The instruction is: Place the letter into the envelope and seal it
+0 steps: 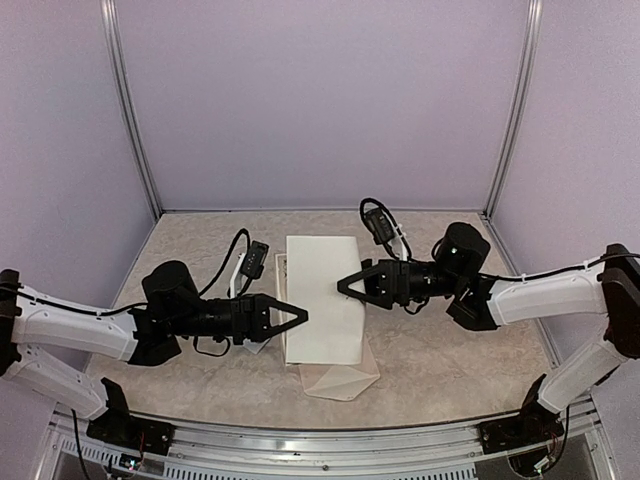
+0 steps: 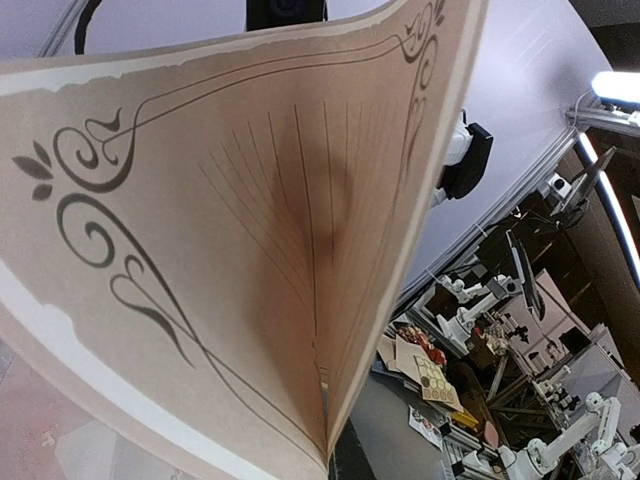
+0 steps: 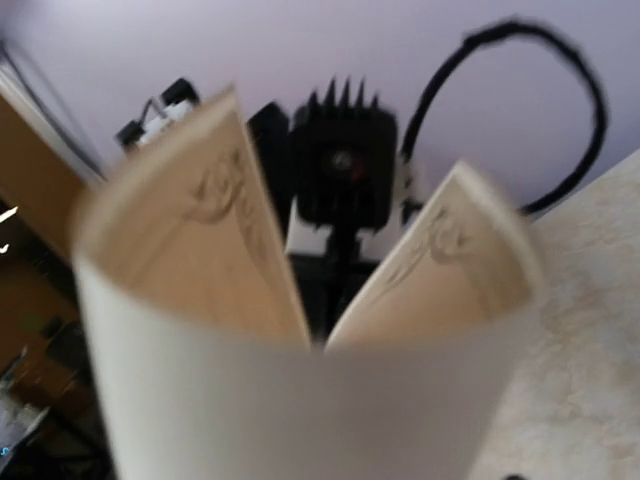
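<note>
Thin cream paper letter [image 1: 322, 300] with the dark ornamental border is off the table, slung between my two grippers with its plain white back up. In the left wrist view it's bent into a deep V [image 2: 250, 250], printed face inward, with the sides meeting low in the frame. The right wrist view is blurred but shows the same sheet curled into a U [image 3: 280, 400].

Left gripper [image 1: 303, 316] is pinched closed on the sheet's left edge. Right gripper [image 1: 342, 284] is still open, closing on the sheet from the opposite side. Neither wrist camera shows its fingers because paper covers them, so I'm reading both from the top view.

Small pale cream-pink paper envelope [image 1: 340, 380] lies flat on the marbled beige table [image 1: 200, 240], below both grippers and slightly toward the arm bases, partly under the sheet.

My read: I'm at the folding step, nothing inserted, nothing sealed. The next move needs the edges aligned and the crease pressed flat so the sheet fits the envelope.
</note>
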Available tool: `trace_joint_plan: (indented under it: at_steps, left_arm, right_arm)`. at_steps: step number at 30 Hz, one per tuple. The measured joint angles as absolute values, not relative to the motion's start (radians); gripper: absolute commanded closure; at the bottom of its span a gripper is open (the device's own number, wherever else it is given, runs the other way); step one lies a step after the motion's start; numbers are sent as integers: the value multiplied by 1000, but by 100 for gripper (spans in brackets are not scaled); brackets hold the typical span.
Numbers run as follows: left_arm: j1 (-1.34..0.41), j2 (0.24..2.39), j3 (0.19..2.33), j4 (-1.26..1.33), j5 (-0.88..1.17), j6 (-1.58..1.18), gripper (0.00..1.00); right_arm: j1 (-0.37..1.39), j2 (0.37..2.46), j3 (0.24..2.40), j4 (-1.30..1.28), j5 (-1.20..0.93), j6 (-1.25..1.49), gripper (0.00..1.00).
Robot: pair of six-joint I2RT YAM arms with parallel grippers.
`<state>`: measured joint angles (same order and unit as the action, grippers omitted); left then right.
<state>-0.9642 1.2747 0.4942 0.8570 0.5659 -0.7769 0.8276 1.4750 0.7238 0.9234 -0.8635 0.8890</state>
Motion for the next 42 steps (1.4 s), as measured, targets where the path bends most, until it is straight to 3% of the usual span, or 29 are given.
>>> trace_joint_plan:
  at_steps: [7, 14, 21, 30, 42]
  left_arm:
    - [-965, 1293, 529, 850, 569, -775, 100]
    - [-966, 1309, 546, 807, 544, -767, 82]
    - [-966, 1310, 563, 754, 502, -759, 76]
    - [-956, 1327, 582, 733, 490, -759, 76]
    - [-955, 1368, 588, 725, 490, -763, 82]
  right_arm:
    - [860, 1502, 746, 937, -903, 908, 62]
    - [867, 1506, 752, 905, -882, 892, 74]
    - [871, 1506, 790, 756, -810, 822, 76]
    - [894, 1505, 844, 526, -708, 704, 76]
    - [917, 1504, 871, 455, -649, 669, 71]
